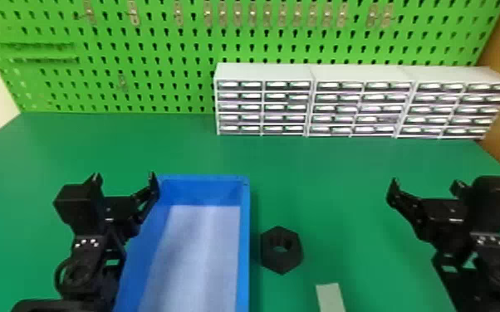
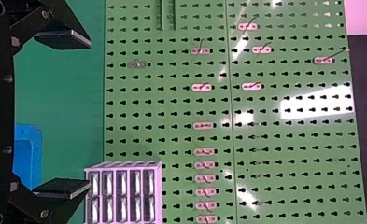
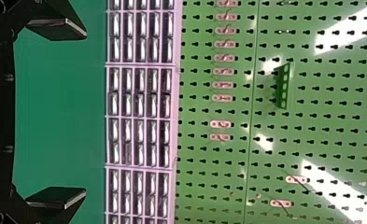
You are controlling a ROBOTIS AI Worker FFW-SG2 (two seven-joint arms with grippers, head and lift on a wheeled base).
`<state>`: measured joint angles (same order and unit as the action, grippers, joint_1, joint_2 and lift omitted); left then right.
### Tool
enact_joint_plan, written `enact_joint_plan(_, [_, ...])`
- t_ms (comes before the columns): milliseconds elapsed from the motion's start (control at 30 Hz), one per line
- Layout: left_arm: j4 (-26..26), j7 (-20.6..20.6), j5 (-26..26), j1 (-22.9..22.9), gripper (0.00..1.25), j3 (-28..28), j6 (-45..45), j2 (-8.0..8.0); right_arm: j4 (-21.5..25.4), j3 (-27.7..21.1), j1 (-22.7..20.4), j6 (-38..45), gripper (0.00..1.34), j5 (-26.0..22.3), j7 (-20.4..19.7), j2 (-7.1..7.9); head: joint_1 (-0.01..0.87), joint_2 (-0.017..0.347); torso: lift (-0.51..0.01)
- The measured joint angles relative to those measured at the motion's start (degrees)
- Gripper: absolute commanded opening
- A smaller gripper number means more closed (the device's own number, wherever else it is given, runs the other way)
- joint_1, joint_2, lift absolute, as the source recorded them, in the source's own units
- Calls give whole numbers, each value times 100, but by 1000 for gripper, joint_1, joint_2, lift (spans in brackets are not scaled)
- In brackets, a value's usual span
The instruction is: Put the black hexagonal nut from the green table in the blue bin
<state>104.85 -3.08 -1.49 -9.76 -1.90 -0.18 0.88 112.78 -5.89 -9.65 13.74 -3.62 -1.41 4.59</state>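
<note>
The black hexagonal nut lies flat on the green table, close beside the right wall of the blue bin, not touching it as far as I can tell. In the head view my left gripper is above the bin's left side, fingers spread with nothing between them. My right gripper stands open and empty, well to the right of the nut. The left wrist view shows the left gripper wide apart, with a corner of the bin beyond. In the right wrist view the right gripper is likewise apart.
Low drawer cabinets line the back right of the table, before a green pegboard with metal hooks. A pale strip lies on the table near the front edge, right of the nut. A white lining covers the bin's floor.
</note>
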Motion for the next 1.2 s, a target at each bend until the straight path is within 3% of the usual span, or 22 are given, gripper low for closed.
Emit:
enact_joint_plan(700, [0, 0, 0, 13, 1029, 15, -1, 0, 70, 72, 38, 309, 1216, -119, 0, 77, 657, 57, -95])
enact_joint_plan(1200, [-27, 0, -9, 51, 1029, 42, -3, 0, 267, 109, 167, 806, 1216, -392, 0, 246, 657, 57, -95])
